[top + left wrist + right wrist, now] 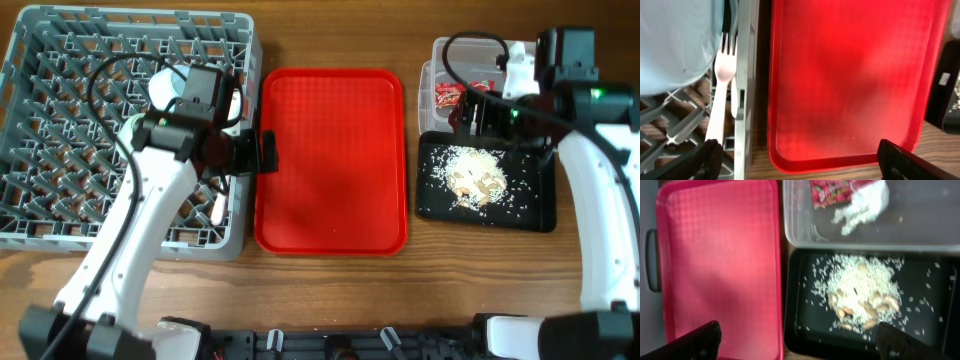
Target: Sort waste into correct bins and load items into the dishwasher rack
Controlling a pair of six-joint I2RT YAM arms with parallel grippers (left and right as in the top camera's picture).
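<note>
**Both arms over the table, jaws wide, nothing gripped**

Left arm: climbs from its base at the near-left edge and runs diagonally over the near-right part of the dishwasher rack point(60, 120). It bends right at the elbow. The left gripper point(266, 152) hangs over the seam between the rack's right wall and the red tray point(330, 190), fingers spread wide, holding nothing. Just inside that wall a white fork point(720, 90) lies in the lattice, close against the pale blue plate point(675, 45).

Right arm: the white link rises along the near-right side, folds back leftward at the far end, and the wrist points down. The right gripper point(797, 330) has its fingers spread wide, also holding nothing, and hovers over the black tray point(530, 205).

In the black tray the rice scraps point(475, 175) are heaped mid-tray, with stray grains around them.

Farther off, touching the black tray's far side, the clear tub point(430, 70) holds the red wrapper point(830, 192) and the crumpled napkin point(865, 205) side by side.
</note>
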